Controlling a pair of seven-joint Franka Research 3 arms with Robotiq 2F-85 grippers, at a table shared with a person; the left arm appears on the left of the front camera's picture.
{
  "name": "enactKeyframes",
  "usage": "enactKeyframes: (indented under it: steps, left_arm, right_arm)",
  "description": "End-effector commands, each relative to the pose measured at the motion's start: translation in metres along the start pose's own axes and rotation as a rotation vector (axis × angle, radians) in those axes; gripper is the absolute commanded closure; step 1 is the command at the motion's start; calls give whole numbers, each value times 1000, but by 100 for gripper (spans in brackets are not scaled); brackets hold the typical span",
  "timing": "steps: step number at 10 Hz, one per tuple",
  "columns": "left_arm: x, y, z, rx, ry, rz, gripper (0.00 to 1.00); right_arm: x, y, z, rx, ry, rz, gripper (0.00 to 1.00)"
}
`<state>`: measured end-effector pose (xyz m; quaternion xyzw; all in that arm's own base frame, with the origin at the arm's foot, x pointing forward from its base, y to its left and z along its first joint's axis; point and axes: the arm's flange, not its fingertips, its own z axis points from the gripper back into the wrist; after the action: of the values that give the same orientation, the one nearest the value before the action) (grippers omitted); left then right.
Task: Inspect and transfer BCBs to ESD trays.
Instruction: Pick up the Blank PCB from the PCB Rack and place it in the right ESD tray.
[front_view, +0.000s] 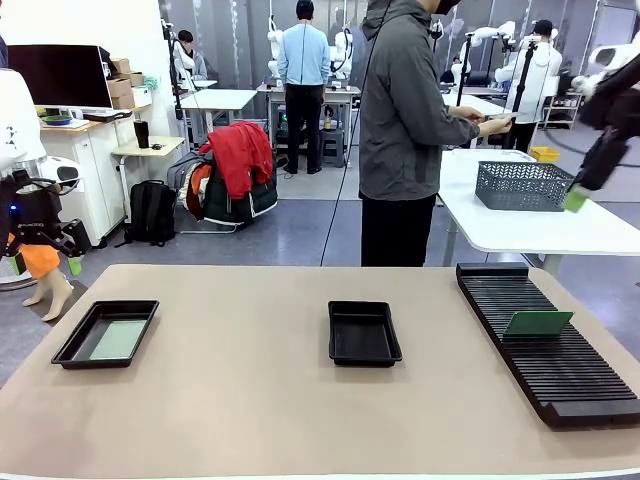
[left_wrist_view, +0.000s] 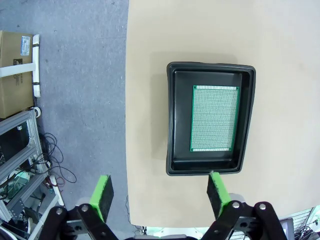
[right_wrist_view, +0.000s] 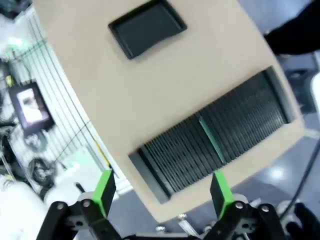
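Board: I see a green dotted BCB (left_wrist_view: 215, 118) flat inside a black ESD tray (left_wrist_view: 172, 115).
Surface: tan table (left_wrist_view: 280, 50), grey floor (left_wrist_view: 75, 75) beyond.
Claws: left gripper (left_wrist_view: 160, 187), right gripper (right_wrist_view: 162, 185) both apart, empty.

BCB (left_wrist_view: 214, 118) flat in left tray (front_view: 72, 342); second BCB (front_view: 537, 323) standing in rack (front_view: 565, 375)

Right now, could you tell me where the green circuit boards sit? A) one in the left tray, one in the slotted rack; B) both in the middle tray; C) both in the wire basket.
A: one board lies flat in the left tray, a second board stands in the rack.
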<state>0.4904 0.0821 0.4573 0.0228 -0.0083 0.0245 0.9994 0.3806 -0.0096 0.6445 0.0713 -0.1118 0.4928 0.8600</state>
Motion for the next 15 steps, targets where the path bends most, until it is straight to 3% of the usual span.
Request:
enactKeyframes:
  steps: [1, 6, 7, 10, 12, 15]
  left_arm:
    - [-1, 0, -1, -4, -3, -1, 0]
    - [-1, 0, -1, -4, -3, -1, 0]
    - [-1, 0, -1, -4, -3, -1, 0]
    - [-1, 0, -1, -4, -3, -1, 0]
    - [-1, 0, -1, -4, -3, -1, 0]
    - [-1, 0, -1, -4, -3, -1, 0]
  right_arm:
    - [-18, -8, 14, -15, 21, 177, 0]
    - [-61, -10, 36, -16, 210, 575, 0]
    - [-63, -10, 38, -3, 199, 620, 0]
    - [-68, -12, 42, -20, 187, 672, 0]
    - [-70, -14, 47, -51, 142, 633, 0]
    - [-62, -10, 42, -13, 186, 654, 0]
